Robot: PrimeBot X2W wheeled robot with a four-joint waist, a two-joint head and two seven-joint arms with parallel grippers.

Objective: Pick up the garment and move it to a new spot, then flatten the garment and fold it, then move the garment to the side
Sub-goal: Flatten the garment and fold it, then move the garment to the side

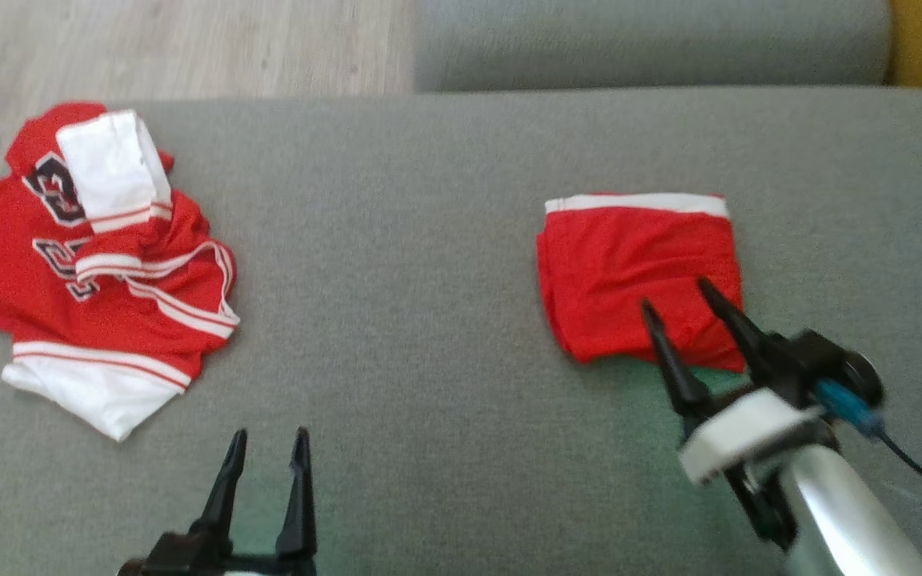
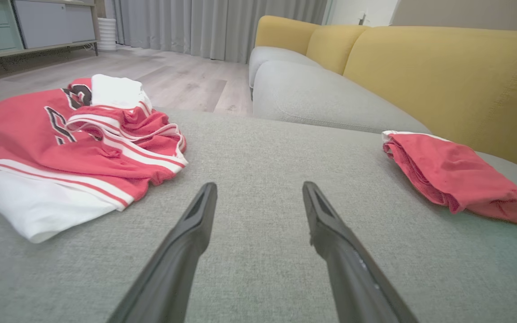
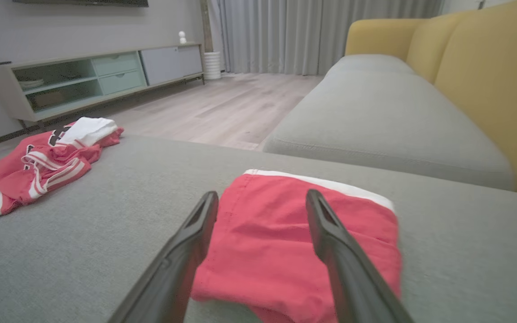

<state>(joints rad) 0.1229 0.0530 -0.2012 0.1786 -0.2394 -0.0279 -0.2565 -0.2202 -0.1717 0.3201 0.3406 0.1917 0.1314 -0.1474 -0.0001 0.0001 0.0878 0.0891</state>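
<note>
Left gripper point(image 1: 269, 436) at 7 o'clock: jaws apart, empty, over bare cushion point(image 1: 429, 280). Right gripper point(image 1: 673, 292) at 4 o'clock: jaws apart, gripping nothing, tips over the near edge of the folded garment point(image 1: 629, 256), which lay at 3 o'clock. Risk: a low tip could snag the top layer on withdrawal and undo the fold. Jersey pile point(image 1: 109, 264) lay at 9 o'clock, well apart.

Grey upholstered seat point(image 1: 429, 240): two items lie on it. Folded red garment point(image 1: 637, 272), white band along its far edge, right of centre. Crumpled red-and-white jersey heap point(image 1: 101, 264) at the left edge, well apart.
</note>
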